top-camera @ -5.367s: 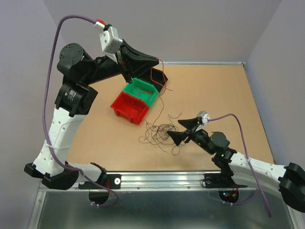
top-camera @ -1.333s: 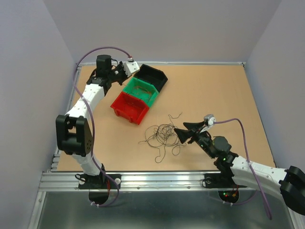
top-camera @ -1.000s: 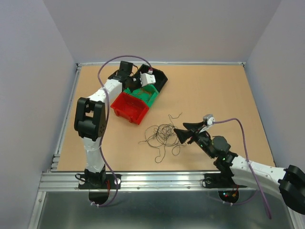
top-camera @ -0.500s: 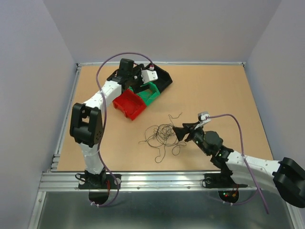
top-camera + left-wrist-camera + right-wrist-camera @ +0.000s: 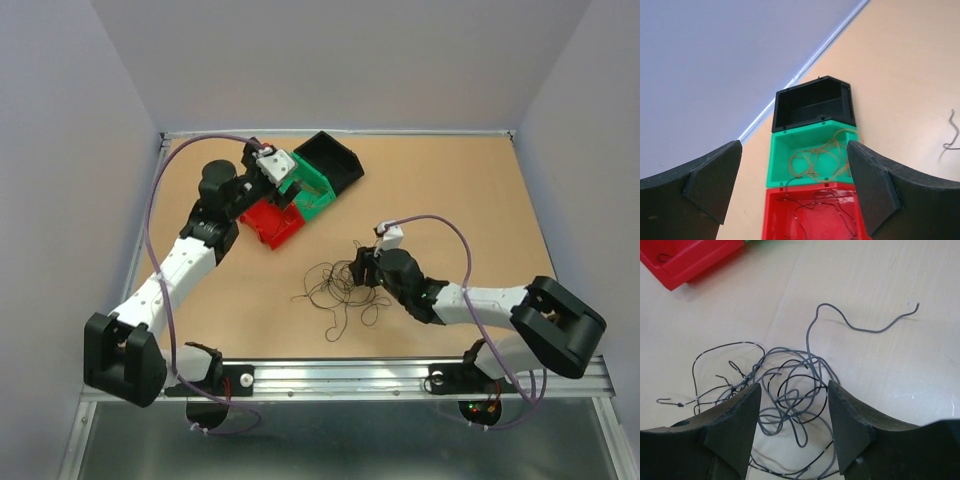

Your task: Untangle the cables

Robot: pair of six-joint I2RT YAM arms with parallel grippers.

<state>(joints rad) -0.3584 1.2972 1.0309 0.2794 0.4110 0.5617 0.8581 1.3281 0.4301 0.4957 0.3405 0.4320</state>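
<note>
The cables (image 5: 338, 285) lie as a loose dark and grey tangle flat on the counter (image 5: 460, 190), near the red bin (image 5: 262, 228) on its front-right side but well clear of its wall. From the right wrist view the knot (image 5: 790, 390) sits directly between and just beyond the fingers of the right tool (image 5: 795, 386), which is partly closed with nothing in it. One grey tail (image 5: 865, 329) snakes out of the tangle, pointing away from the red bin, while thinner dark loops trail off sideways towards the left arm's side. So the right arm is plainly the nearer one; I'd judge it only has to close on a strand under its tips. The left tool (image 5: 793, 145) hangs over the row of bins, gaping wide and empty, well apart from the tangle. Beyond the red bin stand the green bin (image 5: 774, 167) and then the black bin (image 5: 812, 116). Some wires already lie coiled in the red and green ones; the black one looks bare.
</note>
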